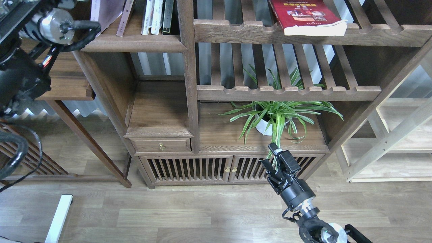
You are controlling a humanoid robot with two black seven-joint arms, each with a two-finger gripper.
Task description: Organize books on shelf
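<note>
We judge the job partly done; on the shelf [133, 42], the solid board at upper left, several books stand at the top edge of the view, among them a pale lavender book [104, 11] leaning at the left end, a thin leaning one beside it, and white and dark spines [157, 17] upright against the post; the red book [305, 15] lies flat on the slatted shelf at upper right, well apart from the rest, and we take it as still to be carried over and stood up; we see no maroon book. Our left arm reaches up beside the lavender book, but its end effector is out of view; our right end effector [275, 158] hangs low before the cabinet, near the plant [280, 114], its fingers spread and holding nothing.
</note>
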